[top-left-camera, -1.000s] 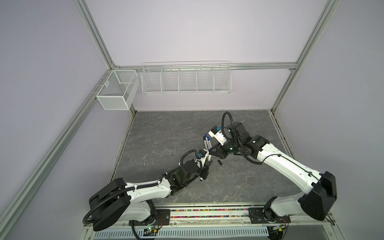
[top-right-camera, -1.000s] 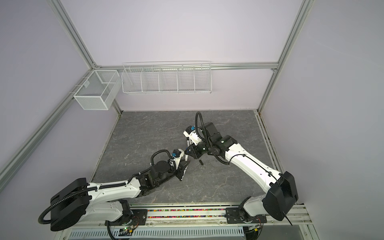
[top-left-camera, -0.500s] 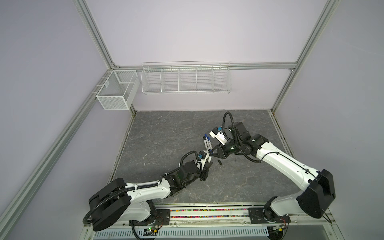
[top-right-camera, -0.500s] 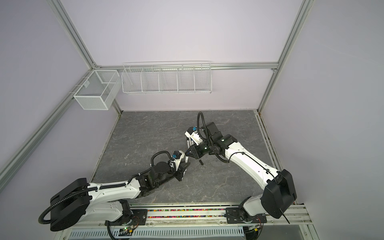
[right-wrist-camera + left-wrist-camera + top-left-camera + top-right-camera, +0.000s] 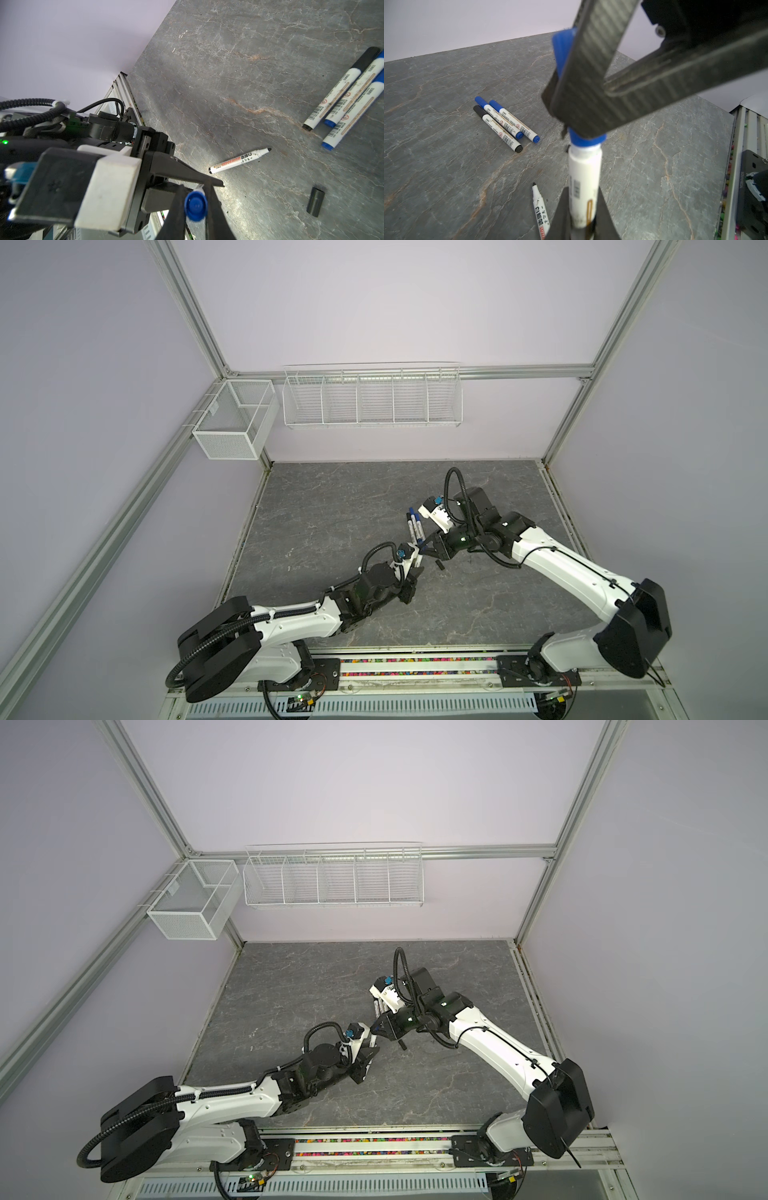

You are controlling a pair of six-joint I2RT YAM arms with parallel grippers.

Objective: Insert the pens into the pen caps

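Pen (image 5: 584, 176) meeting blue cap (image 5: 195, 205).
I am clamping pen in left gripper (image 5: 582, 216), cap in right gripper (image 5: 195, 193), lining both up for seating.

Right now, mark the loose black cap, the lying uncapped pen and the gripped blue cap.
loose black cap (image 5: 315, 202), right wrist view, side wall.
lying uncapped pen (image 5: 239, 161), right wrist view, mid barrel.
gripped blue cap (image 5: 195, 205), right wrist view, end face.

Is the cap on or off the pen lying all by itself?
Off. The lone pen shows its bare black tip, and a black cap lies apart from it on the table.
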